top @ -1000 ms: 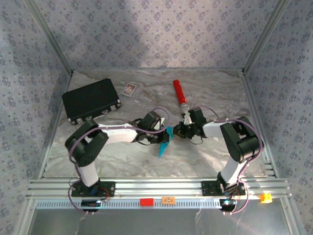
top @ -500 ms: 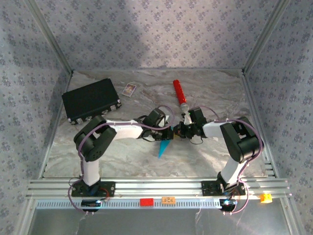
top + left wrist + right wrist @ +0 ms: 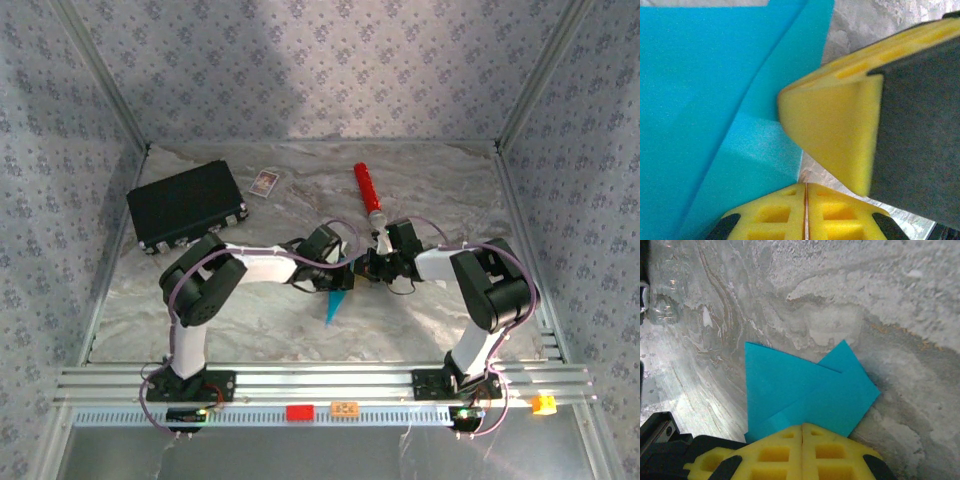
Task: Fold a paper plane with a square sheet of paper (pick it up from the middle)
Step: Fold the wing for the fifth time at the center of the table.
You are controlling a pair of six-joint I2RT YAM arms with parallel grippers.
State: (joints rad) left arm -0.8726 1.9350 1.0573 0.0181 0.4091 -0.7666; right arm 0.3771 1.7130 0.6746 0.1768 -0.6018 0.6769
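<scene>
Just past the middle of the grey marbled tabletop (image 3: 250,320), the folded cyan-blue sheet of thin paper (image 3: 337,300) hangs between the two arms. It forms a slim wedge whose tip points toward 7 o'clock in the overhead view.

The right gripper (image 3: 368,268) comes in from 3 o'clock. In its wrist view its yellow jaws are pressed together on the lower edge of the paper (image 3: 790,390), which rises from the right gripper (image 3: 802,435) toward 12 o'clock as two overlapping triangular flaps.

The left gripper (image 3: 346,266) comes in from 9 o'clock. In its wrist view the jaws of the left gripper (image 3: 805,205) are squeezed tight, and the corner of the paper (image 3: 705,100) ends right at their seam. Whether that corner is pinched cannot be told. One yellow finger (image 3: 830,130) of the right gripper sits just beside it at 1 o'clock.

From the grippers, a black rectangular case (image 3: 187,205) lies at 10 o'clock. A small white card (image 3: 264,182) lies at 11 o'clock and a red cylinder (image 3: 367,192) at 12 o'clock.
</scene>
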